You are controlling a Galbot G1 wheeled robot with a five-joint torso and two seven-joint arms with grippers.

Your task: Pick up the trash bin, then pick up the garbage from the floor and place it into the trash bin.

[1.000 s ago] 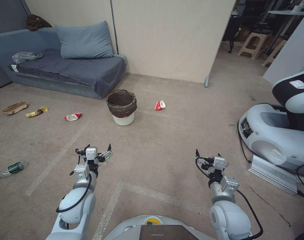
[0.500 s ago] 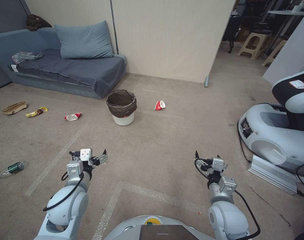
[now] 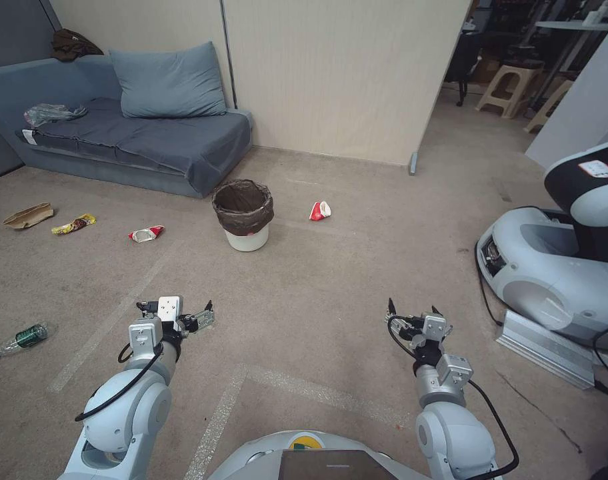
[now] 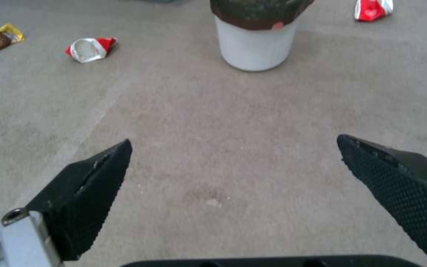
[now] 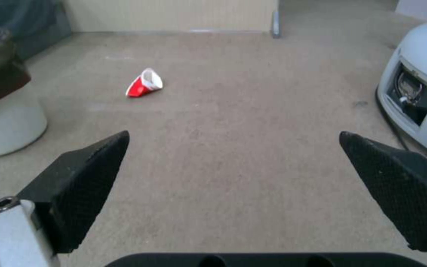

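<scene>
The trash bin (image 3: 244, 213), a white bucket with a dark bag over its rim, stands upright on the carpet ahead of me, in front of the sofa. Garbage lies around it: a crushed red-and-white cup (image 3: 320, 211) to its right, another cup (image 3: 146, 233), a yellow wrapper (image 3: 74, 224) and a tan paper bag (image 3: 29, 215) to its left, and a clear bottle (image 3: 17, 340) at the far left. My left gripper (image 3: 177, 308) hangs open above bare carpet, well short of the bin (image 4: 254, 44). Held equally short, my right gripper (image 3: 413, 308) is open and faces the red cup (image 5: 144, 83).
A blue-grey sofa (image 3: 137, 133) with a cushion stands behind the bin. A beige partition wall (image 3: 344, 73) closes the back. Another robot's white base (image 3: 557, 267), its cable and a metal ramp (image 3: 547, 347) occupy the right. Open carpet lies between me and the bin.
My left arm has drawn back and swung outward to the left, its gripper now nearer to me. The right arm has shifted inward slightly. Bin and litter have not moved.
</scene>
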